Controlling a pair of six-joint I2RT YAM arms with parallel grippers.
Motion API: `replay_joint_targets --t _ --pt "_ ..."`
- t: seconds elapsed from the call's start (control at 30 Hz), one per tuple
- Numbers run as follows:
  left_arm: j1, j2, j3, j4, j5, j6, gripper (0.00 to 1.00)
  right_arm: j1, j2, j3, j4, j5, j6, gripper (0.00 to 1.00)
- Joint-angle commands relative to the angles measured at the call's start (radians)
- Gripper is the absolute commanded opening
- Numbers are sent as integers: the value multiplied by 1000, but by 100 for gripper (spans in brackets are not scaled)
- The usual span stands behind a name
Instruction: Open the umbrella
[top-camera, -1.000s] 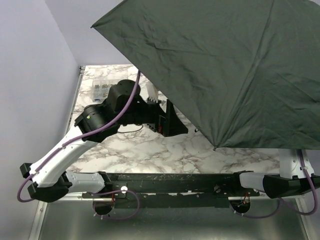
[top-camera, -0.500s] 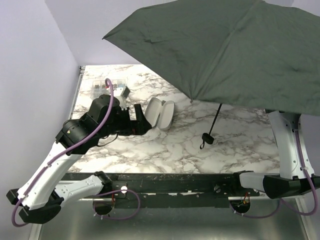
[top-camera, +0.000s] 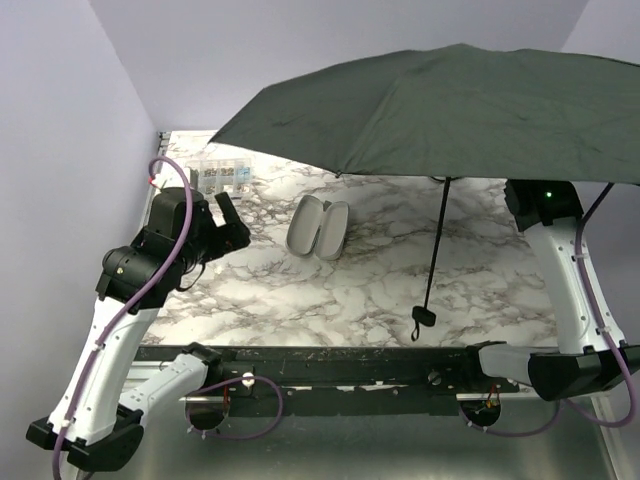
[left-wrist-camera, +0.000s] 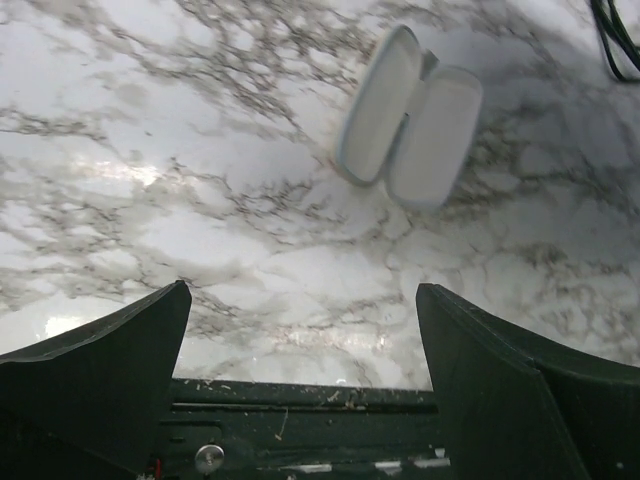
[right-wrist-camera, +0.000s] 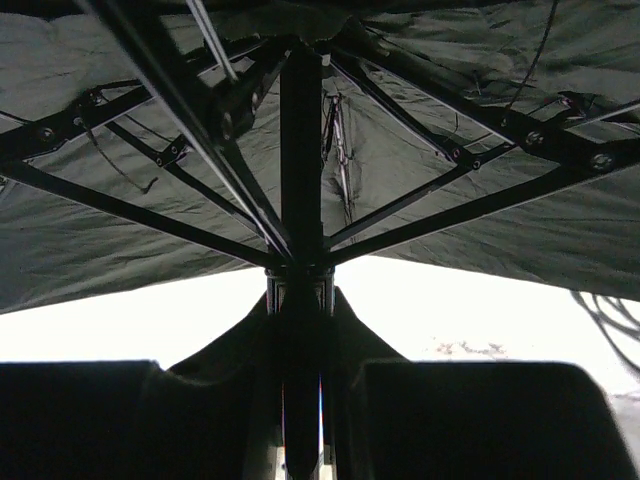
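The right gripper (right-wrist-camera: 300, 375) was clamped on the thin black shaft (right-wrist-camera: 300, 150) of the dark charcoal folding umbrella (top-camera: 450, 110), just under the hub where the ribs met. This put the spread fabric canopy directly above its fingers, while the handle (top-camera: 424, 318) hung free below, off the white marble table (top-camera: 380, 290). Gripping that high probably kept the top-heavy canopy from tipping. The umbrella looked fully open. The left gripper (left-wrist-camera: 303, 300) was empty with its jaws wide apart, out to the side of the canopy, and an open pale-grey clamshell case (left-wrist-camera: 410, 130) lay on the table ahead of its fingers.
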Motion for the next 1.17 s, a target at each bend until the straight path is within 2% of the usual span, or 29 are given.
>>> replay_joint_targets --t 0.0,0.3,0.5,0.6,0.63,0.73,1.13 --pt "85 -13 -17 11 -86 -6 99 36 -56 -65 3 -57 -19 1" --pt "173 -110 -142 98 -288 -89 99 66 -98 -201 -22 -62 -62 1" --pt "251 -118 -216 181 -285 -56 99 80 -119 -293 -5 -61 -57 1" --pt "295 -135 -265 197 -302 -102 99 83 -129 -328 -5 -50 -61 1" --pt "346 -172 -326 218 -283 -152 99 84 -135 -344 -11 -41 -65 1" --pt "381 -196 -368 229 -259 -172 99 88 -140 -358 -15 -38 -64 1" --pt "422 -201 -380 233 -239 -166 99 93 -180 -403 -9 -70 -61 1"
